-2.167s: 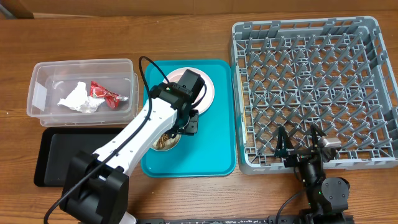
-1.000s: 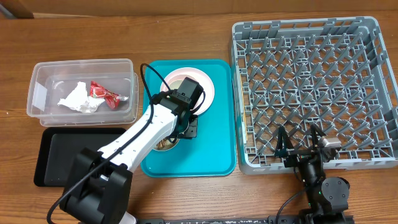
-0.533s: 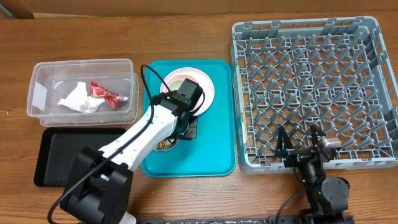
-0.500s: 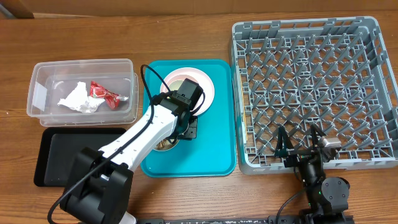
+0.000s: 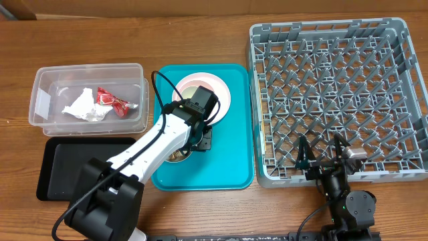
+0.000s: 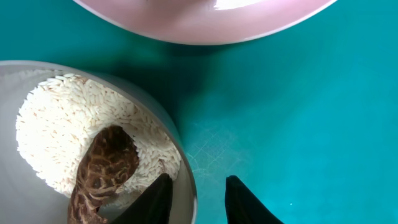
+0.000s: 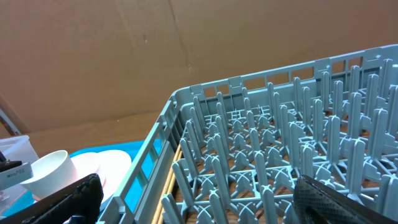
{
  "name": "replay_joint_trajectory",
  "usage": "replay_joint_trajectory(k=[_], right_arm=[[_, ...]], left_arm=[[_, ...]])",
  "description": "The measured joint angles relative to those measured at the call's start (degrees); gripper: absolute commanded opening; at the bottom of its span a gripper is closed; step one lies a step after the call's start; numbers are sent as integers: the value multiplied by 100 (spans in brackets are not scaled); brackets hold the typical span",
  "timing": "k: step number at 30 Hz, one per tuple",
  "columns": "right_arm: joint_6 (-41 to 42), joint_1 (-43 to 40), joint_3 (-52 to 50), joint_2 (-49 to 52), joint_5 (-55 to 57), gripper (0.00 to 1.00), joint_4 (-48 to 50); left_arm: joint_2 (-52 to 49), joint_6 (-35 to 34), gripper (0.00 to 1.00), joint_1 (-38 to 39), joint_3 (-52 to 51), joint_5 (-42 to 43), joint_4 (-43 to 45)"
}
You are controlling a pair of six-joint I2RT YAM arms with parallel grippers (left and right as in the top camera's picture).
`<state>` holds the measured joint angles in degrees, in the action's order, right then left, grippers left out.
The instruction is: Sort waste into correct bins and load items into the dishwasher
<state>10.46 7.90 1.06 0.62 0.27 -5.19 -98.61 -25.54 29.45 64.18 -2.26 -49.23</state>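
Dish rack (image 5: 328,27), grey and pegged, takes up the right side of the wooden worktop (image 5: 200,40). Just left of it lies a teal tray (image 5: 234,150). Further left is a clear tub (image 5: 87,67), with a flat black tray (image 5: 60,167) on its near side. A pale pink plate (image 5: 224,97) lies on the far half of the teal tray, with a small white cup (image 7: 53,171) on it. A grey bowl (image 6: 177,158) sits on the same tray, just beside the plate on its near side.

The left fingers (image 6: 152,202) stand apart astride the bowl's rim. One is inside and one is outside, with a sliver of tray showing between the outer one and the rim. The right fingers (image 5: 304,155) are spread wide over the rack's near edge, holding nothing.

A crumpled napkin (image 5: 81,106) and a red wrapper (image 5: 110,99) lie side by side in the tub. White rice (image 6: 68,118) and a brown scrap (image 6: 106,168) lie in the bowl.
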Motion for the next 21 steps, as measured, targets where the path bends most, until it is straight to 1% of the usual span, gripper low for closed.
replay_joint_trajectory(k=[14,21], right_arm=[[0,0,0,2,0,100,0],[2,0,0,0,2,100,2]], left_arm=[[0,0,29,0,-92,-15,129],[0,0,25,0,-125,-17,131]])
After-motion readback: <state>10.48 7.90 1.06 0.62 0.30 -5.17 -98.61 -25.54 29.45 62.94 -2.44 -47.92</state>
